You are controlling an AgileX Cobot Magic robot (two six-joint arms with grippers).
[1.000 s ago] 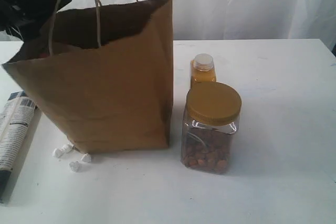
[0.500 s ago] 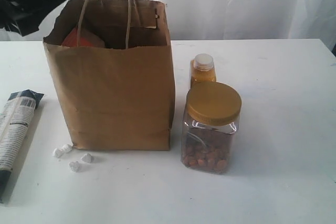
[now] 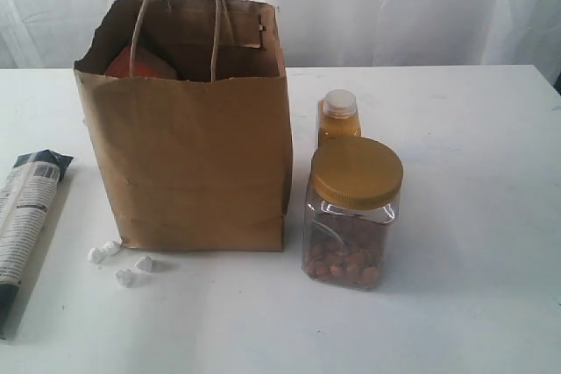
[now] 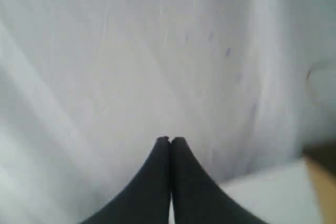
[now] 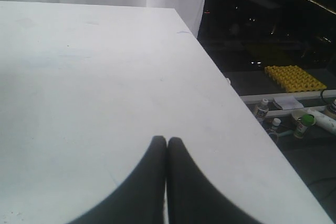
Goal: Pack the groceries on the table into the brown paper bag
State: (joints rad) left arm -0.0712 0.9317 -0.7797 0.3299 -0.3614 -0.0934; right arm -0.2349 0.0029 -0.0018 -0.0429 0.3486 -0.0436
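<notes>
Left jaws: pressed together, empty. Right jaws: pressed together, empty. Brown paper bag (image 3: 197, 164) stands upright on the bench (image 3: 473, 216)

A white curtain (image 3: 394, 6) hangs in soft folds behind the table (image 3: 473, 216), and even light falls on the table's plain white top. In the right wrist view the room beyond the table's edge is dark. A yellow studded mat (image 5: 295, 77) lies there, with small bottles (image 5: 262, 109) standing beside a white rail (image 5: 283, 96).
</notes>
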